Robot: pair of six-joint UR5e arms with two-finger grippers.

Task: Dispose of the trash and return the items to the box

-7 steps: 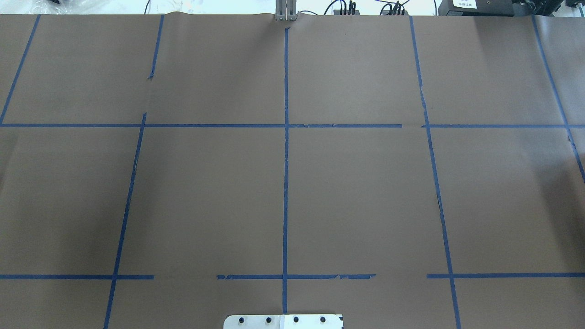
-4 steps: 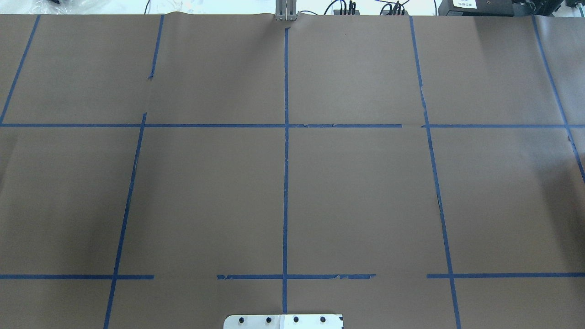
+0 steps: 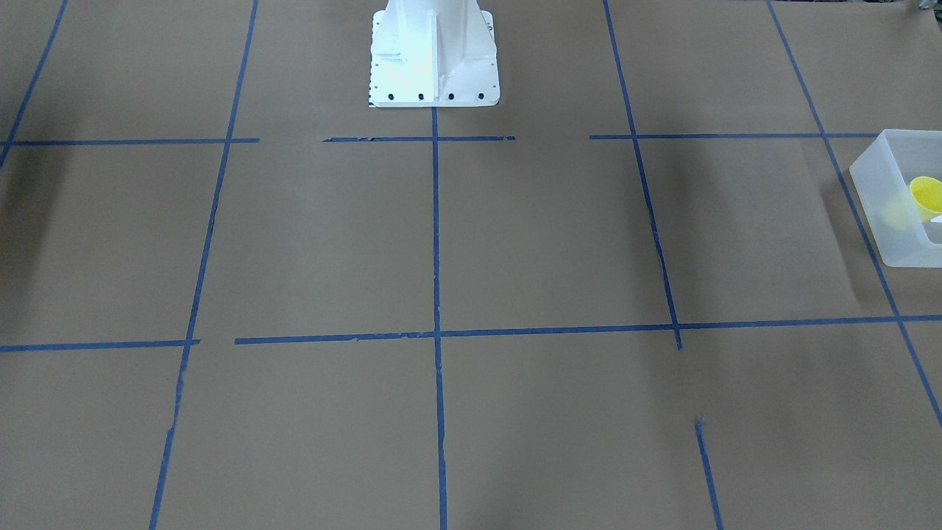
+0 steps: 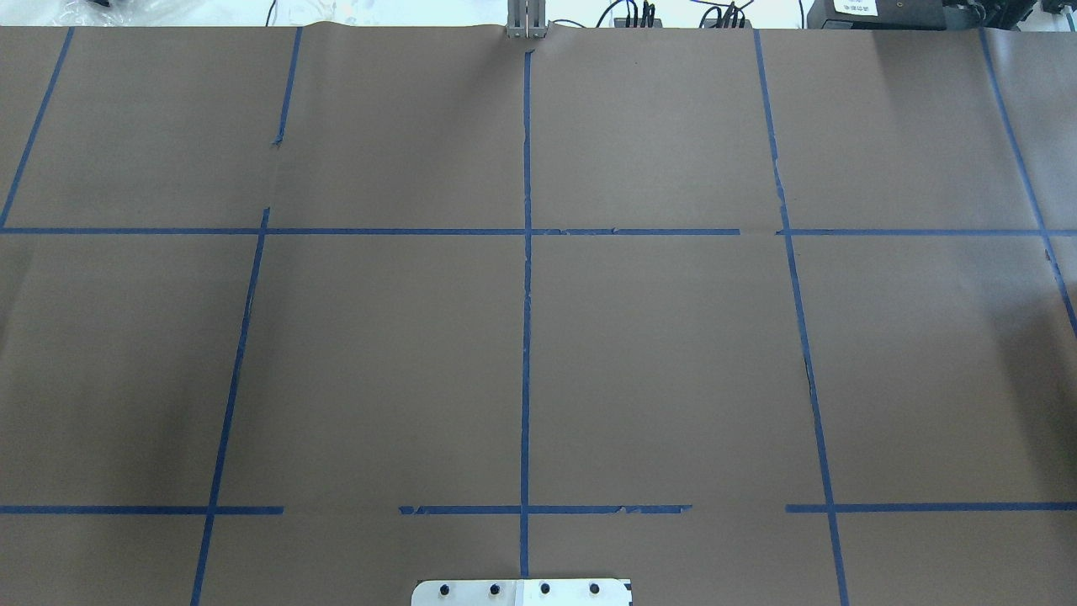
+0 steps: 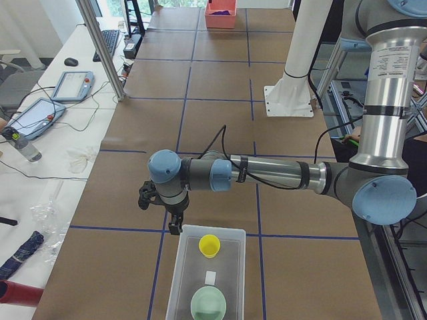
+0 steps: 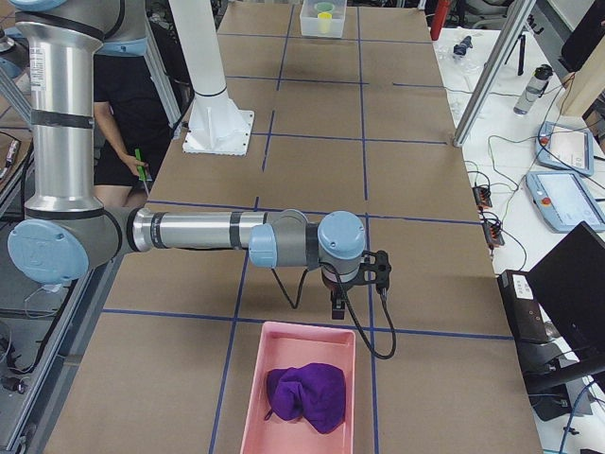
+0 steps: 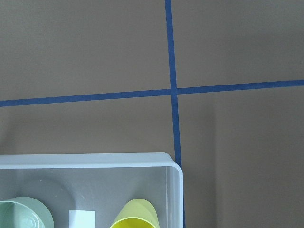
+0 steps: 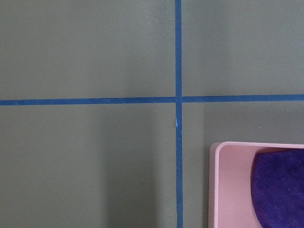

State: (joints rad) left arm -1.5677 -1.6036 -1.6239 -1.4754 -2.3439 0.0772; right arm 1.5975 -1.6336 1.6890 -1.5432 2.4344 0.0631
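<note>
The frosted-white box (image 5: 176, 280) stands at the table's left end. In it are the yellow cup (image 5: 209, 245), a pale green bowl (image 5: 208, 305) and a white label (image 5: 211, 277). The left wrist view shows the box's corner (image 7: 95, 160), the cup (image 7: 135, 216) and the bowl (image 7: 23, 216). The front view shows the box (image 3: 879, 193) with the cup (image 3: 926, 195) at its right edge. My left gripper (image 5: 175, 227) hangs just beyond the box's end; I cannot tell whether it is open or shut. My right gripper (image 6: 337, 307) hangs just beyond a pink bin; I cannot tell its state either.
The pink bin (image 6: 253, 397) at the table's right end holds a purple cloth (image 6: 307, 395); both show in the right wrist view (image 8: 223, 190). The white robot base (image 3: 434, 66) stands at mid-table. Brown paper with blue tape lines covers the table (image 4: 656, 353).
</note>
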